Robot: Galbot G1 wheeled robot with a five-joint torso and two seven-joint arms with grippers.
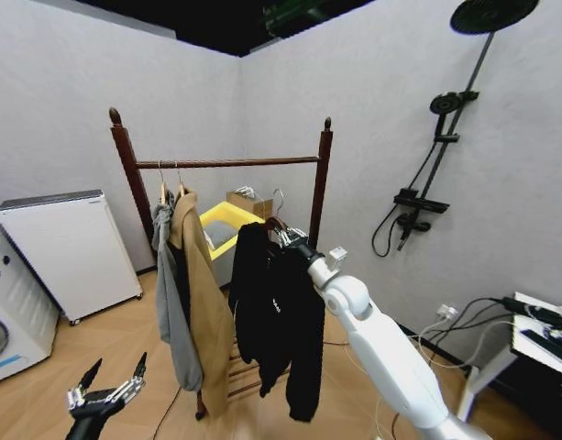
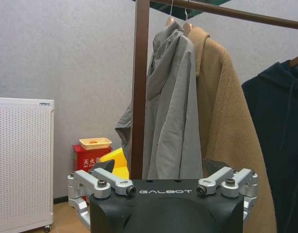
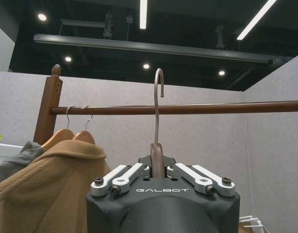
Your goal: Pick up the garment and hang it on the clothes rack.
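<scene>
Black long-sleeved jacket (image 1: pixel 276 316) held up just in front of the dark reddish-brown wooden clothes rack (image 1: pixel 227 162).

The right gripper (image 3: pixel 157 171), marked "GALBOT", is clamped on its wooden hanger, metal hook level with the rail; the left gripper (image 1: pixel 111 380) idles low beside the rack, fingers apart.

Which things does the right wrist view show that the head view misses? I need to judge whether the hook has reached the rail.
Right wrist alone: the hook rising across the rail, not over it, with the right gripper clamping the hanger neck. Head alone: the black garment hanging from that gripper, and the left gripper low and open. Both: the rail, the tan coat.
</scene>
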